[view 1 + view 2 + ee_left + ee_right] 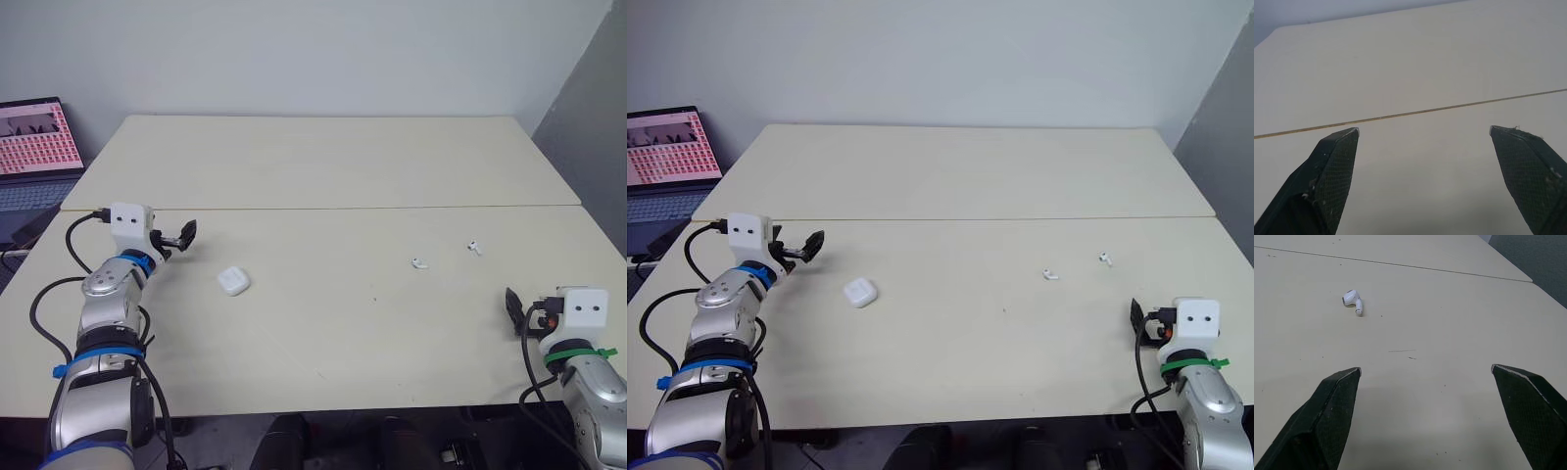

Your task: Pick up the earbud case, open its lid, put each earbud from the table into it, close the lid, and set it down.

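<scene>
A small white earbud case [233, 282] lies shut on the cream table [323, 176], left of centre. Two white earbuds rest apart on the right half: one earbud [419, 263] nearer the middle, the other earbud [474, 247] further right. One earbud [1353, 300] lies ahead of the right fingers in the right wrist view. My left gripper [182, 236] hovers open, up and left of the case, holding nothing. My right gripper [512, 307] stands open near the front right edge, well short of the earbuds, with nothing between its fingers.
A seam [323, 208] runs across the table where two tops meet. An open laptop [34, 147] stands off the far left side. The table's right edge borders a grey wall [588, 127].
</scene>
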`<move>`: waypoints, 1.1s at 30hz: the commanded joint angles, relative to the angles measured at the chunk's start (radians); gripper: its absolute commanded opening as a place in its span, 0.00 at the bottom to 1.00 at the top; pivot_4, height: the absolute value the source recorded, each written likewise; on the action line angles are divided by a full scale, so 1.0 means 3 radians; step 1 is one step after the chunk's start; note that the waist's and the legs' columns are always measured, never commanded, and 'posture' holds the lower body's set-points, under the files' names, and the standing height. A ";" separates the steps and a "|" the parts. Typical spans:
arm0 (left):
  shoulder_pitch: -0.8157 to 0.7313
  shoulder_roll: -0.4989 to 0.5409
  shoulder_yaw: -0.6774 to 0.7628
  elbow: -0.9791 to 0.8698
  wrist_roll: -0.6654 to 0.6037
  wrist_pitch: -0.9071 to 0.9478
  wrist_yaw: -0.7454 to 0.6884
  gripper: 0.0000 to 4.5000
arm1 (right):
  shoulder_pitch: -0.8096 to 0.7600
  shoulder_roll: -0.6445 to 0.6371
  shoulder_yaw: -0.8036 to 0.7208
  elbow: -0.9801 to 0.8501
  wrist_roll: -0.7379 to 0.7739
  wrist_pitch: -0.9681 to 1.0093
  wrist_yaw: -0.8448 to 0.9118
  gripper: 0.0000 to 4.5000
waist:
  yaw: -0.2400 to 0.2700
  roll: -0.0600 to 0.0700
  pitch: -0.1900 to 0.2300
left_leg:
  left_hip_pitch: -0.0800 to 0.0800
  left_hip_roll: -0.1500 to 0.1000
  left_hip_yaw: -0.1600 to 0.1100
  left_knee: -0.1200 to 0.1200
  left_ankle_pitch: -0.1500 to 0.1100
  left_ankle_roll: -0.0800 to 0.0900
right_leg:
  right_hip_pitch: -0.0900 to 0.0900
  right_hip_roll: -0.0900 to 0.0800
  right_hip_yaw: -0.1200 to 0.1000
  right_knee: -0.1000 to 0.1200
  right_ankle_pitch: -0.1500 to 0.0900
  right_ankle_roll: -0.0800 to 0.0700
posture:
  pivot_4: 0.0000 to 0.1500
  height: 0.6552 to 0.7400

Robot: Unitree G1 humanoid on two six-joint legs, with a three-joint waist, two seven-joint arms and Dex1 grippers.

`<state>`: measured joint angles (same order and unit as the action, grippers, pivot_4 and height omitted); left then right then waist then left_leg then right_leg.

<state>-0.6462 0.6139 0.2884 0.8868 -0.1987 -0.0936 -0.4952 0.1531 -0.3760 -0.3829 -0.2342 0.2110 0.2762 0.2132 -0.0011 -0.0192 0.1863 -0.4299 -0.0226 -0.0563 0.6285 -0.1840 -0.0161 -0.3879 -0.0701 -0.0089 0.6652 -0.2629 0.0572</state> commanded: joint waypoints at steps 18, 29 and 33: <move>-0.0181 0.0070 0.0061 0.0059 -0.0005 -0.0091 -0.0002 1.00 | -0.0023 0.0013 -0.0122 -0.0062 -0.0013 -0.0075 -0.0091 1.00 | -0.0099 0.0006 -0.0004 | 0.0012 -0.0171 -0.0280 -0.0016 0.0027 -0.0013 | 0.0053 -0.0068 -0.0127 0.0069 -0.0088 0.0029 | 1.00 1.00; -0.0176 0.0110 0.0046 0.0060 0.0017 -0.0084 -0.0038 1.00 | 0.0027 0.0031 -0.0074 -0.0084 -0.0058 -0.0110 -0.0076 1.00 | -0.0094 0.0007 -0.0004 | 0.0017 -0.0165 -0.0243 -0.0015 0.0026 -0.0013 | 0.0049 -0.0081 -0.0087 0.0057 -0.0086 0.0030 | 1.00 1.00; -0.0070 0.0152 -0.0002 -0.0191 -0.0079 0.0020 -0.0436 1.00 | -0.0023 -0.0135 0.0099 -0.0216 -0.0037 -0.0047 0.0186 1.00 | -0.0095 0.0007 -0.0004 | 0.0017 -0.0164 -0.0241 -0.0015 0.0026 -0.0013 | 0.0048 -0.0080 -0.0086 0.0057 -0.0086 0.0030 | 1.00 1.00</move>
<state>-0.6654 0.6297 0.2873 0.8886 -0.2001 -0.0903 -0.5769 0.1606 -0.3935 -0.3593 -0.2375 0.1962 0.2716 0.2361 -0.0296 -0.0172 0.1850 -0.4249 -0.0718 -0.1281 0.6239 -0.1761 -0.0199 -0.3736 -0.0942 -0.0342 0.6823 -0.2888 0.0662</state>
